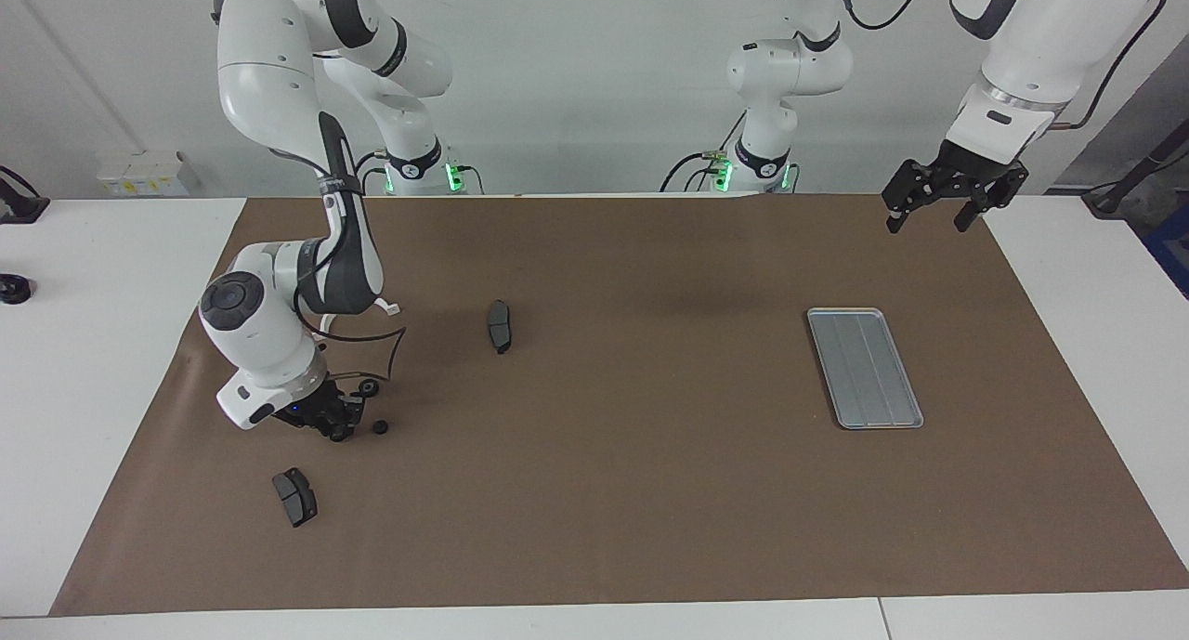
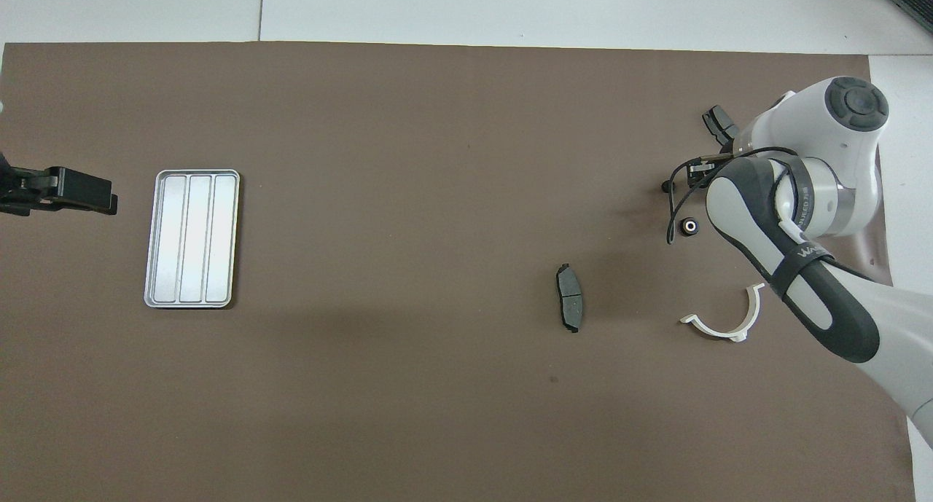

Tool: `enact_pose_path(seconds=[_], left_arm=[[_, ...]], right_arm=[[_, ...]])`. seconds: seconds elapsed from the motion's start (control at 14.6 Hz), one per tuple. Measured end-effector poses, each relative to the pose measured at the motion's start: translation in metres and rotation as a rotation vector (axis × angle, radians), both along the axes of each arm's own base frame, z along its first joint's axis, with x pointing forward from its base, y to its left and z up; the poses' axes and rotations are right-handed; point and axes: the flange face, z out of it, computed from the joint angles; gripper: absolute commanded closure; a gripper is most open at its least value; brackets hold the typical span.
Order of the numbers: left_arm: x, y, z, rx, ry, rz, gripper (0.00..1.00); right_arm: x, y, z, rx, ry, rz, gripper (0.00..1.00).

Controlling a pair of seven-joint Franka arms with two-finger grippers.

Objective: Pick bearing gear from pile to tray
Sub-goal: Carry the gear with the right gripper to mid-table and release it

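The pile lies at the right arm's end of the mat. My right gripper point(image 1: 337, 427) hangs just above the mat there, shut on a small black bearing gear. Two more bearing gears point(image 1: 369, 387) point(image 1: 380, 427) lie beside it, and they show in the overhead view too point(image 2: 689, 227) point(image 2: 665, 187). From overhead, the right arm's wrist hides most of this gripper. The silver grooved tray point(image 1: 864, 368) point(image 2: 192, 238) lies empty toward the left arm's end. My left gripper point(image 1: 929, 220) point(image 2: 106, 194) waits open, in the air over the mat's edge beside the tray.
One dark brake pad point(image 1: 500, 326) point(image 2: 569, 298) lies mid-mat, and another point(image 1: 294, 496) point(image 2: 718, 125) lies farther from the robots than the gears. A white half-ring point(image 2: 725, 320) rests nearer the robots, by the right arm's forearm. A black cable loops down by the gears.
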Motion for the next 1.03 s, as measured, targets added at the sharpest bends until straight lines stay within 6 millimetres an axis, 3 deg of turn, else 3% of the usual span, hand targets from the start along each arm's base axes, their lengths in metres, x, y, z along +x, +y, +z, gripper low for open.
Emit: enact_pose_path(seconds=[0.21,0.41,0.68,1.03], left_arm=[[0.0,0.0,0.0,0.0,0.0,0.0,0.0],[0.0,0.0,-0.001,0.0,0.001,0.0,0.0],[0.0,0.0,-0.002,0.0,0.003,0.0,0.0],[0.002,0.0,-0.003,-0.001,-0.017,0.0,0.0]], right_arm=[[0.013,0.042,0.047,-0.005,0.002,0.017,0.82],[0.013,0.113,0.079,0.004,-0.031,-0.047,0.82],[-0.013,0.234,0.088,0.028,-0.047,-0.091,0.82],[-0.044,0.337,0.1,0.169,-0.11,-0.116,0.82]])
